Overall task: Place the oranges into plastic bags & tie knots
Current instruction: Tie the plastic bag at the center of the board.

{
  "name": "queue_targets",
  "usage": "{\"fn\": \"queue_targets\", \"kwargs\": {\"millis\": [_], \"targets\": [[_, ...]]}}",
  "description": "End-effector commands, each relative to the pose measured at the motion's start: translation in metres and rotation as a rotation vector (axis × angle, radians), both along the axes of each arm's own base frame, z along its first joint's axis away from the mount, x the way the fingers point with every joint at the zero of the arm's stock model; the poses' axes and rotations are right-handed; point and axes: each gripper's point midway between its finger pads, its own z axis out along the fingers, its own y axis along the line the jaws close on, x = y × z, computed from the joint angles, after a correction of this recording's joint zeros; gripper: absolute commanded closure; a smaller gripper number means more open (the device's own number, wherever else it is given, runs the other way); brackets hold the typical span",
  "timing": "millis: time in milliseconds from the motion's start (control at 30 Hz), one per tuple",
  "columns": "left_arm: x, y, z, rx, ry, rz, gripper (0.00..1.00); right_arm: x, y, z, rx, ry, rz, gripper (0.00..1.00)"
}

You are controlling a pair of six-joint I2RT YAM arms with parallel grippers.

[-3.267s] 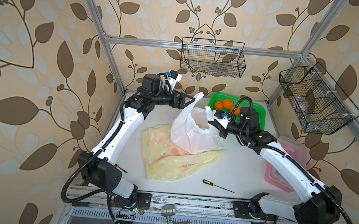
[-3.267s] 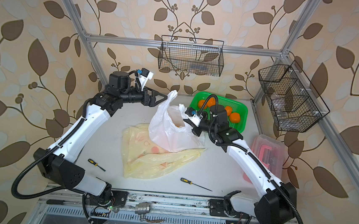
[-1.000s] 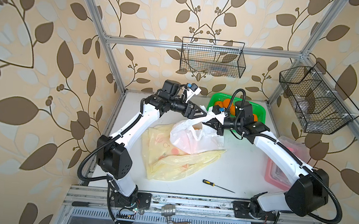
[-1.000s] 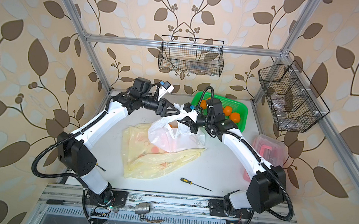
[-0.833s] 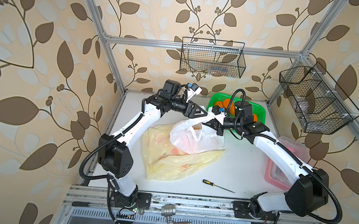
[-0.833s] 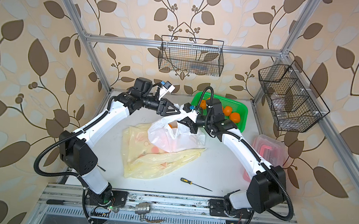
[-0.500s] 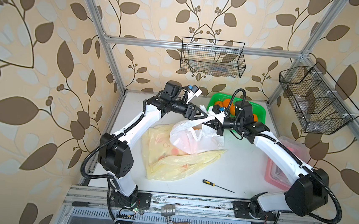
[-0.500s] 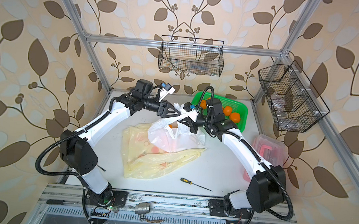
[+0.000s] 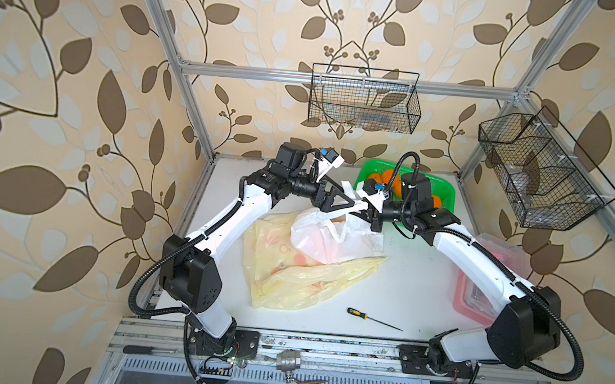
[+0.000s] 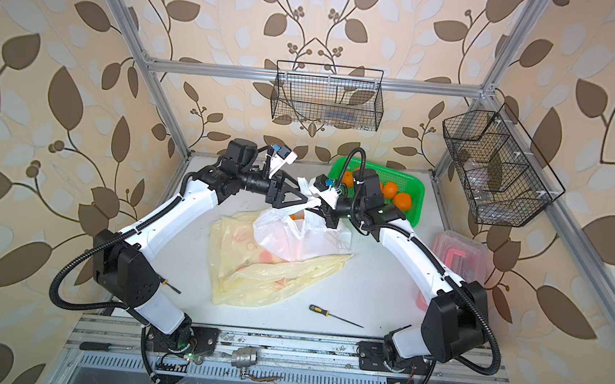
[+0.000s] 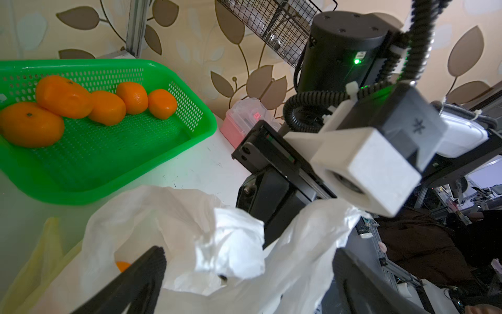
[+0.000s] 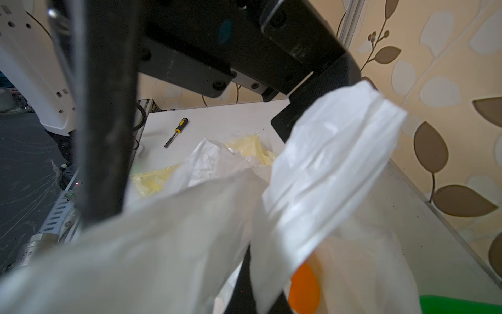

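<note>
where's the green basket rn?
In both top views, the green basket sits at the table's back edge on the robot's right, just behind the white bag, holding oranges.

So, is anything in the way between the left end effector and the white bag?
Nothing visible. The left end effector is open, and the white bag's bunched plastic lies between its jaws. The right end effector, shut on that bag's handle, sits close beside it, not between.

oranges [image 11: 65,96]: 6 visible | white bag [image 10: 295,237]: 1 | yellow bag [image 10: 254,275]: 1 | screwdrivers [image 10: 318,310]: 2 | wire baskets [image 10: 326,97]: 2 | green basket [image 11: 108,163]: 1
</note>
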Motion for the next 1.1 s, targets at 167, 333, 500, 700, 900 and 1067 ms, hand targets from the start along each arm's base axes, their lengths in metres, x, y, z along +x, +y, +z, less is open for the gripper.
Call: {"fn": "queue_targets", "kwargs": {"millis": [167,333,500,700,900,1067], "targets": [[-0.01,0.015,0.039,-0.071,-0.292,0.005,0.01,0.002,0.002,0.004,-0.001,-0.01,0.006,1.0],[-0.023,0.03,0.048,-0.08,-0.502,0.079,0.01,0.002,0.004,0.004,-0.003,-0.011,0.007,1.0],[-0.023,0.03,0.025,0.038,-0.522,0.062,0.01,0.001,0.003,0.004,-0.005,-0.01,0.005,1.0],[-0.02,0.023,0.007,0.106,-0.518,0.029,0.01,0.001,0.003,0.003,-0.008,-0.011,0.003,1.0],[-0.019,0.012,-0.013,0.155,-0.505,-0.021,0.01,0.001,0.004,0.002,-0.01,-0.006,0.005,1.0],[-0.006,0.008,-0.017,0.162,-0.492,-0.002,0.01,0.0,0.007,0.011,-0.008,-0.032,0.014,1.0]]}}
